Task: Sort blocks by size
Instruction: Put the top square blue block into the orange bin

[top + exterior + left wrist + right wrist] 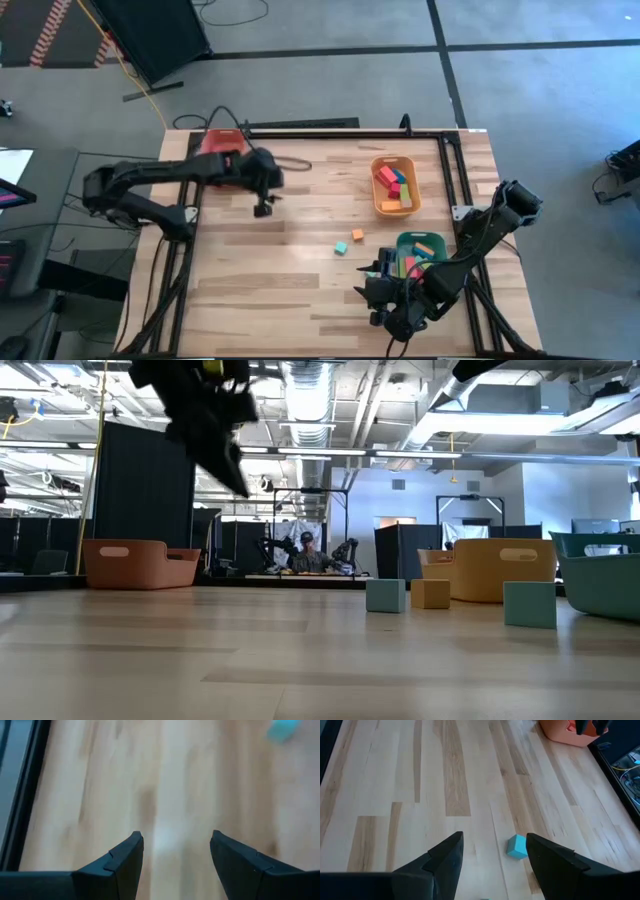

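Open left gripper (173, 851) above table (100, 785)

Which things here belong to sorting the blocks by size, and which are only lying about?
Part of the job:
- loose teal block
- loose orange block
- orange tray holding blocks
- green tray holding blocks
- red-orange tray
- left pincer, open
- right pincer, open

Just lying about:
- yellow cable on the floor
- person in the room behind

The robot has two dark black arms made of thick round parts joined like elbows, with thin black cables trailing by them, and each ends in a gripper, left gripper (172, 855) and right gripper (495, 855), with two flat, pointed, matte black fingers.
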`<state>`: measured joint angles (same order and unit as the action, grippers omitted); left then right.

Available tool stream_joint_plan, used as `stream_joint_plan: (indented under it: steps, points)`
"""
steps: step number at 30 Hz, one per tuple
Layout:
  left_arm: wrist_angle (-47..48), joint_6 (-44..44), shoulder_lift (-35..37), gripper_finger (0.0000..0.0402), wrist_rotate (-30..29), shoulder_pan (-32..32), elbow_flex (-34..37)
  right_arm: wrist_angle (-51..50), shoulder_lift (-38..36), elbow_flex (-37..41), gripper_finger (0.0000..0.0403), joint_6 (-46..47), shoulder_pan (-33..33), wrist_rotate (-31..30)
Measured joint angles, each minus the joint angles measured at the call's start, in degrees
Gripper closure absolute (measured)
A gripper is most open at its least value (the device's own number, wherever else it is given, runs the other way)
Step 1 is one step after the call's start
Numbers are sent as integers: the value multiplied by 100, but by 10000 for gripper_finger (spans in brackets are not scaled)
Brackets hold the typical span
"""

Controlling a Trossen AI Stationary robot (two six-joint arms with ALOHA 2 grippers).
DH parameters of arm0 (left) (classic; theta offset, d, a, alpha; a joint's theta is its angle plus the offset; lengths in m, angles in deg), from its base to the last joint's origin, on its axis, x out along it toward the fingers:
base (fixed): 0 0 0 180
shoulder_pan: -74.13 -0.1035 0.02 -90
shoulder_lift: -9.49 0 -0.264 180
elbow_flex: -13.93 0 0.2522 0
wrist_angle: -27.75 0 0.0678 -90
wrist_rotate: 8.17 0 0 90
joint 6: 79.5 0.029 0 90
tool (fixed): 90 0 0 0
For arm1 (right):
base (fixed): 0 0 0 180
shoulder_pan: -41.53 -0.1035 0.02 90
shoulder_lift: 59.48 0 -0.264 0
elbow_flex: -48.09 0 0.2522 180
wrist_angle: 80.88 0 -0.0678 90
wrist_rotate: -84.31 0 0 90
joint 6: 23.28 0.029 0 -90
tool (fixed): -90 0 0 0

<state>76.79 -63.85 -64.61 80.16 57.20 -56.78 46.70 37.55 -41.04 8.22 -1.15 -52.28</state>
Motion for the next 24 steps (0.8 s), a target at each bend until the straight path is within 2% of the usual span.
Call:
stream_joint_plan:
  steps: [7, 10, 13, 20, 24]
  points:
    - [-1252, 261, -15, 182, 57, 1132, 0, -28, 0, 0, 148, 69, -26, 2]
    - [-1704, 268, -191, 182, 359, 1418, 0, -149, 1, 0, 148, 213, -42, 4]
    - [-2106, 275, -543, 182, 541, 1658, 0, -359, 2, 0, 148, 461, -44, 6]
    - [-2853, 468, -1593, 182, 559, 1991, 0, -640, 2, 0, 148, 860, -66, 11]
    - [-3369, 468, -2141, 181, 887, 2034, 0, -658, 2, 2, 148, 861, -83, 12]
